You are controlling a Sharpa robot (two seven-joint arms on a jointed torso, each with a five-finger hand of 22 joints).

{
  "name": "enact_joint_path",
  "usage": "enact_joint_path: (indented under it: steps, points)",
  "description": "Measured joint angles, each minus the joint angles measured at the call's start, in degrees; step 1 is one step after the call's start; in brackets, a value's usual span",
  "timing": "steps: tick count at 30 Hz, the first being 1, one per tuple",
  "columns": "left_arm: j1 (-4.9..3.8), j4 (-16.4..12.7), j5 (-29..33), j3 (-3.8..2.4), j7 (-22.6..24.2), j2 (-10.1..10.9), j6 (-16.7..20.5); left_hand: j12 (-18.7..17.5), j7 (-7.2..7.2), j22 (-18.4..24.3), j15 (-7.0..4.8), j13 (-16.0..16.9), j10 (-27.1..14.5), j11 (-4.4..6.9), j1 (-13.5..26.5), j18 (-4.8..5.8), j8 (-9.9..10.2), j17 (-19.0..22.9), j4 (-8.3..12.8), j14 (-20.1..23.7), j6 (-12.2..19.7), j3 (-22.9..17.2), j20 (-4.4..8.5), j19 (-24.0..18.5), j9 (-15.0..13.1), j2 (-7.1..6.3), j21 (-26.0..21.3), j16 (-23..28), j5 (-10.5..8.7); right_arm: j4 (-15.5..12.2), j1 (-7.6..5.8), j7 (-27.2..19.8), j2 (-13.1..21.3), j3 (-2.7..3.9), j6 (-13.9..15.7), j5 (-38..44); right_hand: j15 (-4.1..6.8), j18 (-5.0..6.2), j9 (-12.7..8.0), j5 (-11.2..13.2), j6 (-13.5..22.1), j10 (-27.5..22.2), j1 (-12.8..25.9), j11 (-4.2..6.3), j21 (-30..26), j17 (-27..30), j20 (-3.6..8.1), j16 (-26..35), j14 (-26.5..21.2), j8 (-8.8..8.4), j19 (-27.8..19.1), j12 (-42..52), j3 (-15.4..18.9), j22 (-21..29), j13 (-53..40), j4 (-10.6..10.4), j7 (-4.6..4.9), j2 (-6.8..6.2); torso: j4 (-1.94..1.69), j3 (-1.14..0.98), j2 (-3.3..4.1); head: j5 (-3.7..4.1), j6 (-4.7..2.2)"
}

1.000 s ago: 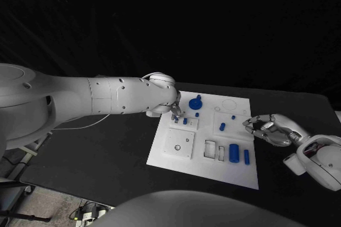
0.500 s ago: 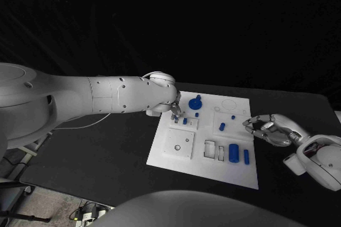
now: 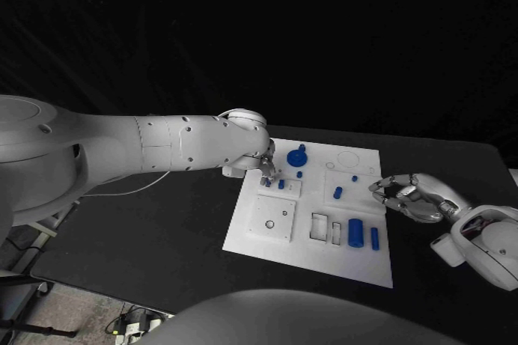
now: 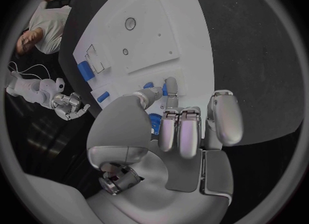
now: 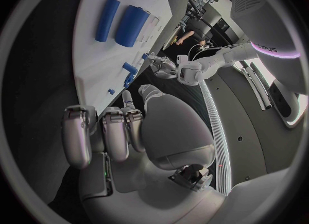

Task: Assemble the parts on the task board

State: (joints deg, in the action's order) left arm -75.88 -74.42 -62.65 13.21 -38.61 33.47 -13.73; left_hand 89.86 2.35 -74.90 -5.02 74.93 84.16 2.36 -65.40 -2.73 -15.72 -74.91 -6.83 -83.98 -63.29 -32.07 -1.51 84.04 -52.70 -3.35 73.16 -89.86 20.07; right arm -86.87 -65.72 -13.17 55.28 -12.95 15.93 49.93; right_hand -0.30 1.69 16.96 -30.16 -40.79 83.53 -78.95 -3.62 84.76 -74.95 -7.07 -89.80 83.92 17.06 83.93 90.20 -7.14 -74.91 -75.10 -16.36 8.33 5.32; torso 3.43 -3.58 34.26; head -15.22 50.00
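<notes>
On the black tabletop (image 3: 162, 233), note that nothing has shifted over the last second: your left robot hand (image 3: 263, 168) stays pinched on a small blue peg (image 3: 266, 179) at the task board (image 3: 313, 244)'s far-left, while your right robot hand (image 3: 408, 197) stays curled empty, so insertion remains pending.

The robot's left arm (image 3: 151, 147) is a thick, smooth white tube with small dark screw holes dotted along its shell and a rounded wrist joint. Its right arm (image 3: 488, 244) is white too, with a reddish patch. Both silver many-fingered hands, left (image 4: 174, 131) and right (image 5: 129, 131), have glossy metallic segmented fingers and rounded palms.
</notes>
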Motion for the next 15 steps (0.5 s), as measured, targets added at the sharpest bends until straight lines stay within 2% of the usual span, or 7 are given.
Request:
enact_joint_path:
  steps: [15]
  points:
    - [0.01, 0.4, 1.5, 0.03, 0.1, -0.1, -0.3, 0.0, -0.09, 0.0, 0.01, 0.0, 0.0, 0.01, 0.2, 0.0, 0.0, 0.0, -0.2, 0.0, -0.3, -0.2, 0.0, 0.0, 0.0, -0.24, -0.4, 0.0, 0.23, 0.0, 0.04, 0.1, -0.1, 0.0, 0.0, 0.0, 0.0, 0.0, 0.0, 0.0, 0.0, 0.0, 0.0, 0.0, 0.0, 0.0, 0.0, 0.0, 0.0, 0.0, 0.0, 0.0, 0.0, 0.0, 0.1, 0.0, 0.0, 0.0, -0.01, 0.02, 0.0, -0.35, 0.0]
